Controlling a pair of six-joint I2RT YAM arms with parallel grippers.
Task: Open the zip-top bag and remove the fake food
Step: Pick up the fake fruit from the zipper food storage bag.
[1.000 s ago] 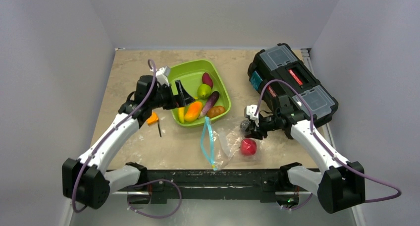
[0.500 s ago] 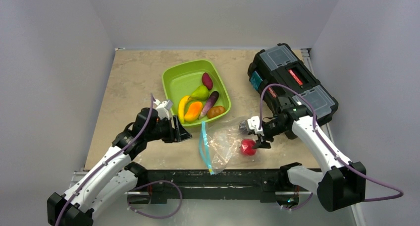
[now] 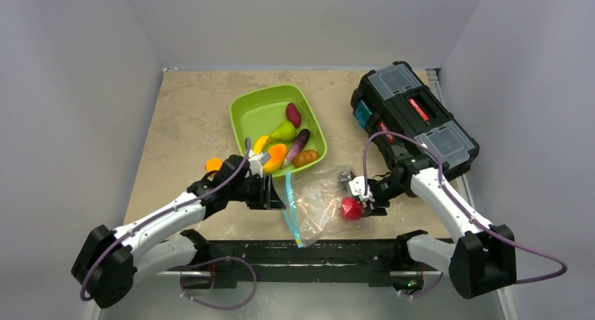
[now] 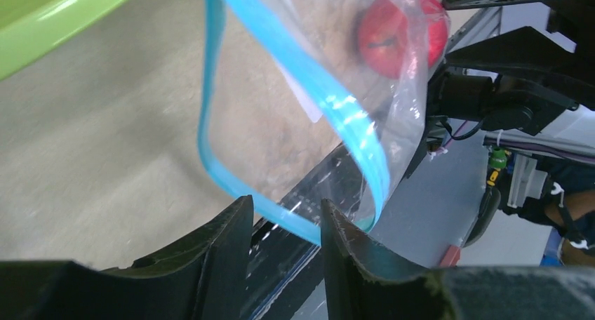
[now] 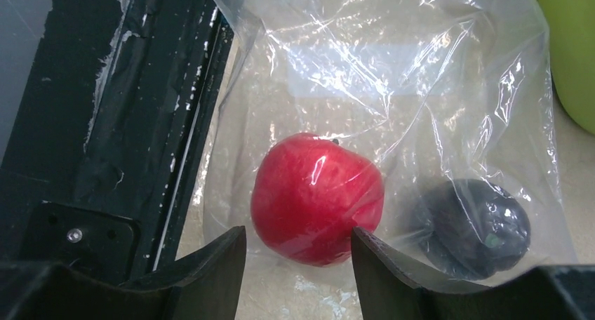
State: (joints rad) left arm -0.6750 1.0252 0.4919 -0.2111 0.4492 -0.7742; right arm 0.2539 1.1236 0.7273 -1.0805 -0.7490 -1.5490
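Zip-top bag (image 3: 319, 201): flat just in front of green tray (image 3: 242, 113), zip strip (image 4: 309, 88) running away from tray, mouth toward my left gripper (image 3: 276, 194), jaws narrowly parted; right gripper (image 3: 366, 199), jaws half open, is just above bagged red apple (image 5: 317, 197).

Even, bright overhead light fills the top view, sharp edge to edge, with only soft, faint shadows under the arms (image 3: 163, 218) on the surface (image 3: 189, 116). In the left wrist view the left pincer (image 4: 285, 206) at 6 o'clock is dark and blurred, and the apple (image 4: 402, 34) at 1 o'clock is soft. In the right wrist view white glare streaks the bag (image 5: 421, 88) at 12 o'clock; the right pincer (image 5: 296, 234) is dim.
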